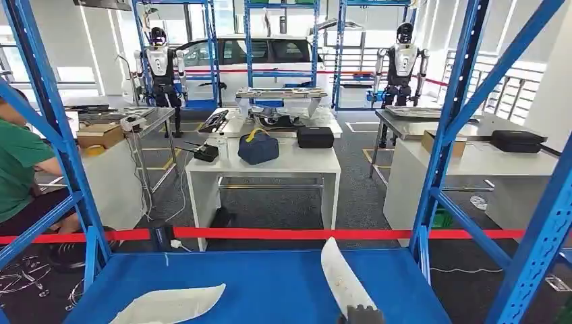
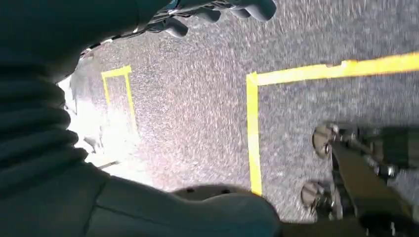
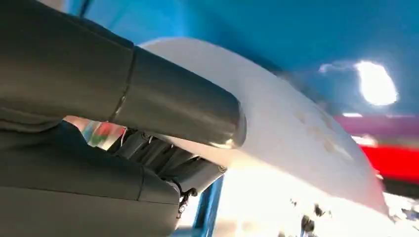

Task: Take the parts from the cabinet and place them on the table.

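Note:
Two long white curved parts are on the blue cabinet shelf (image 1: 270, 283). One part (image 1: 168, 304) lies flat at the front left. My right hand (image 1: 361, 315) grips the other part (image 1: 342, 278), which stands tilted up over the shelf's right half. Up close in the right wrist view, the thumb (image 3: 183, 106) presses on that white part (image 3: 296, 128) and the dark fingers (image 3: 163, 158) curl under it. My left hand (image 2: 217, 12) hangs over grey carpet floor, holding nothing, its fingers slightly curled.
Blue rack uprights (image 1: 452, 121) and diagonal braces frame the shelf on both sides. Beyond a red tape barrier (image 1: 270, 233) stands a white table (image 1: 270, 162) with a navy bag (image 1: 258, 146) and black cases. A person in green (image 1: 20, 169) sits at the left.

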Motion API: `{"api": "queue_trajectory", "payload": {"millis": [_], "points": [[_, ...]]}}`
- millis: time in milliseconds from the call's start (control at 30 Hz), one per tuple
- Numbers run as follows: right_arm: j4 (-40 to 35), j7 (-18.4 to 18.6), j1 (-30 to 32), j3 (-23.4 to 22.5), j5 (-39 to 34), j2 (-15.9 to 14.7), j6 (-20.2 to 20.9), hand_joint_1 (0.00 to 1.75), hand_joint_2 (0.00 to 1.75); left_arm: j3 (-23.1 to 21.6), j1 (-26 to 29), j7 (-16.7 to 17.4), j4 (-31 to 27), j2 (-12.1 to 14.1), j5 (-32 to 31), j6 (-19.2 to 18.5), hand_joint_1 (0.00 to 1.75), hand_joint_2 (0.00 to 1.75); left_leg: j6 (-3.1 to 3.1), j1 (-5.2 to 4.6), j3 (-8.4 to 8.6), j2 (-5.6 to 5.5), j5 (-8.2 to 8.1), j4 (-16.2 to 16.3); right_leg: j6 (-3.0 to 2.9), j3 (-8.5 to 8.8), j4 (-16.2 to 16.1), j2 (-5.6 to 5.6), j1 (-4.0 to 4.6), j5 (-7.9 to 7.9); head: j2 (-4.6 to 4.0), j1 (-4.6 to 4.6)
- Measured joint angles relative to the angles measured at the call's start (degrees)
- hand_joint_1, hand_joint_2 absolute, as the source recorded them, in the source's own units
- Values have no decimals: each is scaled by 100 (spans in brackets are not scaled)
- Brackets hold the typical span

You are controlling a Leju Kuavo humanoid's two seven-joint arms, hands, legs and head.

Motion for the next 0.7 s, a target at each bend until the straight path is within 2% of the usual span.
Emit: {"api": "queue_trajectory", "payload": {"millis": [100, 167, 267, 367, 467, 700], "points": [[-1045, -890, -37, -231, -734, 90, -231, 175, 0, 59, -42, -24, 0, 24, 57, -33, 0, 175, -2, -2, 0, -1, 2, 0, 0, -4, 8, -2, -2, 0, 0, -2], [-1795, -1137, -158, -238, -938, 116, -249, 175, 0, 98, -34, -50, 0, 31, 57, -24, 0, 175, -3, 0, 2, -3, 3, 0, -7, -5, 9, -3, -5, -5, 0, 0], [-2732, -1315, -205, -229, -1065, 122, -232, 175, 0, 131, -22, -63, 2, 28, 50, 9, 0, 175, -9, 10, 4, -20, -1, 0, -19, -2, 8, -23, -5, -19, 0, -2], [-3320, -1402, -145, -155, -1024, 122, -396, 175, 0, 138, -26, -107, 0, 26, 41, 40, 0, 175, -16, 10, 4, -18, -7, -1, -23, -1, 8, -22, -4, -23, 0, -2], [-3675, -1424, -31, -74, -947, 120, -507, 175, 0, 138, -33, -127, 0, 26, 15, 40, 0, 175, -18, 9, 4, -12, -9, -1, -23, -2, 8, -18, -4, -23, 0, -2], [-3946, -1432, 106, -39, -947, 81, -608, 175, 0, 138, -36, -131, 0, 26, -26, 40, 0, 175, -18, 9, 5, -14, -9, -1, -23, -3, 8, -18, -4, -23, 0, -2]]}}
